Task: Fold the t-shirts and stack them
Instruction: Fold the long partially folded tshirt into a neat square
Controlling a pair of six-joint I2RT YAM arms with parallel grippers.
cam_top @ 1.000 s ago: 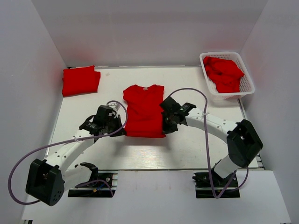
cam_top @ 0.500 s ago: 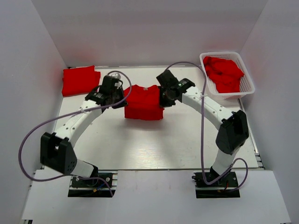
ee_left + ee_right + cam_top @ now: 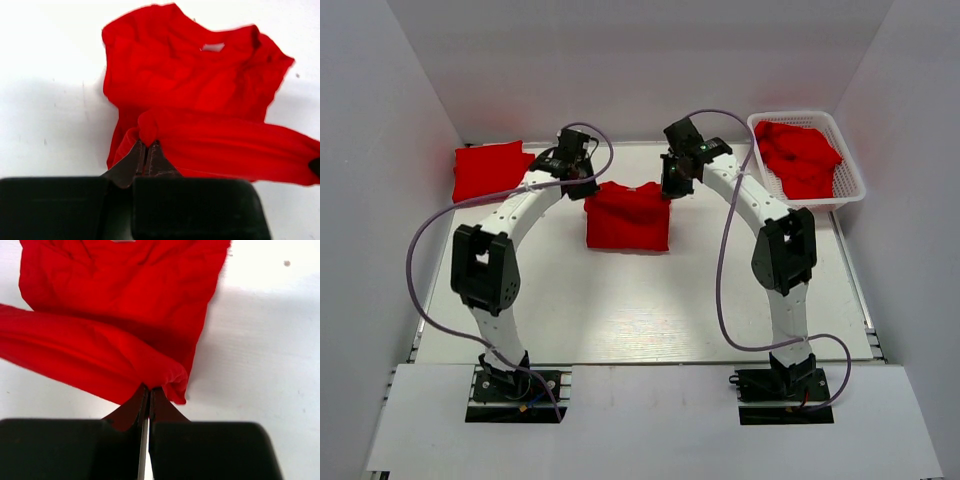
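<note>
Midway: one shirt [image 3: 627, 215] is held half-folded at the middle of the table [image 3: 650, 300], hem doubled toward the collar.
The left gripper [image 3: 148, 151] and right gripper [image 3: 148, 392] are each pinched tight on a hem corner, lifted over the shirt's upper half. One folded shirt [image 3: 492, 172] is laid at the far left corner. A heap [image 3: 800, 155] is left unfolded in the basket [image 3: 818, 205], so most of the work is judged outstanding. A white neck tag [image 3: 213, 47] is seen, but no writing can be read.
</note>
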